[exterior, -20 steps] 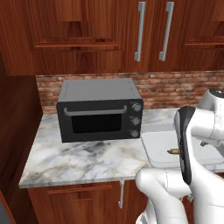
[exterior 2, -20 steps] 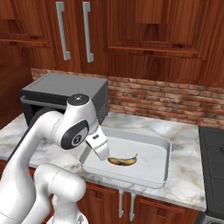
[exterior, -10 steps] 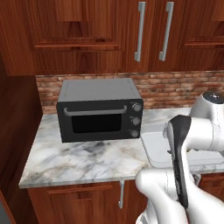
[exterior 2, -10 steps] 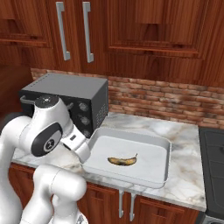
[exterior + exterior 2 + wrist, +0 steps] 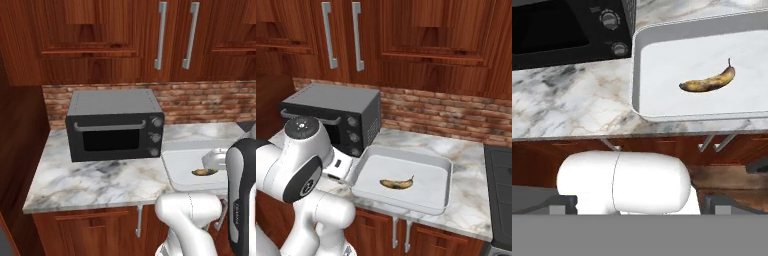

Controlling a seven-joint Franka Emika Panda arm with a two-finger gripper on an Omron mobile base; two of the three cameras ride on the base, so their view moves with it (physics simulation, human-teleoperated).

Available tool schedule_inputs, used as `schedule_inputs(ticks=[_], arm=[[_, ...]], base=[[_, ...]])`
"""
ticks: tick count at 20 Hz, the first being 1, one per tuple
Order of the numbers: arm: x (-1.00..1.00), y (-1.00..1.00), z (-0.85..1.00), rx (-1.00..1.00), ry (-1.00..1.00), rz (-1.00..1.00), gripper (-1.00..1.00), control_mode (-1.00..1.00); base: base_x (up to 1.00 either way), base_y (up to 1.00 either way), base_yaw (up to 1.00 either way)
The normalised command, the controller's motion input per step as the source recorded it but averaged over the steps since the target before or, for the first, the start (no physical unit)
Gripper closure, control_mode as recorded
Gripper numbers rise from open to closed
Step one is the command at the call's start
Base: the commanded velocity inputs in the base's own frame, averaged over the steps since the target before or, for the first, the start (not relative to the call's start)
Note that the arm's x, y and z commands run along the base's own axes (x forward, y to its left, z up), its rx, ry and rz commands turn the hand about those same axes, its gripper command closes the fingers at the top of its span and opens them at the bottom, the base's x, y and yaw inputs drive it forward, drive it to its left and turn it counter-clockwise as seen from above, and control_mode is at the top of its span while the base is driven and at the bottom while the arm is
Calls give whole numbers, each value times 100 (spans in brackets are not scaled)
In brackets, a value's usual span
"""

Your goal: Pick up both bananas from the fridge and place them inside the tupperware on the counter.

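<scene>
A brown-spotted yellow banana (image 5: pixel 708 83) lies alone in the pale tupperware (image 5: pixel 677 60) on the marble counter (image 5: pixel 572 100). The same banana (image 5: pixel 397 183) rests near the middle of the tupperware (image 5: pixel 426 170) in the right base view, and shows as banana (image 5: pixel 204 172) in the tupperware (image 5: pixel 185 167) from the left. My gripper (image 5: pixel 643 206) is open and empty. It hangs in front of the counter's edge, back from the tupperware's near left corner. The fridge is almost out of view.
A black microwave oven (image 5: pixel 115 130) stands on the counter (image 5: pixel 100 175) left of the tupperware. A black stovetop (image 5: pixel 501 190) borders the counter at the right. Brick backsplash and wooden wall cabinets rise behind. Base cabinets with silver handles (image 5: pixel 712 142) sit below the counter edge.
My arm has swung left and back, off the tupperware toward the counter's front edge. The banana stays where it lay. The gripper has stayed open.
</scene>
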Motion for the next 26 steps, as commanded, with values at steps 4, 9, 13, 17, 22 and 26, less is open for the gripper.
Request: schedule_inputs(ticks=[4, 9, 13, 17, 22, 26], arm=[[0, 0, 0, 0, 0, 0, -100, 100], [0, 0, 0, 0, 0, 0, -100, 100], [0, 0, 0, 0, 0, 0, -100, 100], [0, 0, 0, 0, 0, 0, -100, 100], [0, 0, 0, 0, 0, 0, -100, 100], [0, 0, 0, 0, 0, 0, -100, 100]], base=[[-46, 25, 9], [-73, 28, 0], [-87, 27, 0], [-90, 24, 0], [-93, 26, 0], [-96, 24, 0]])
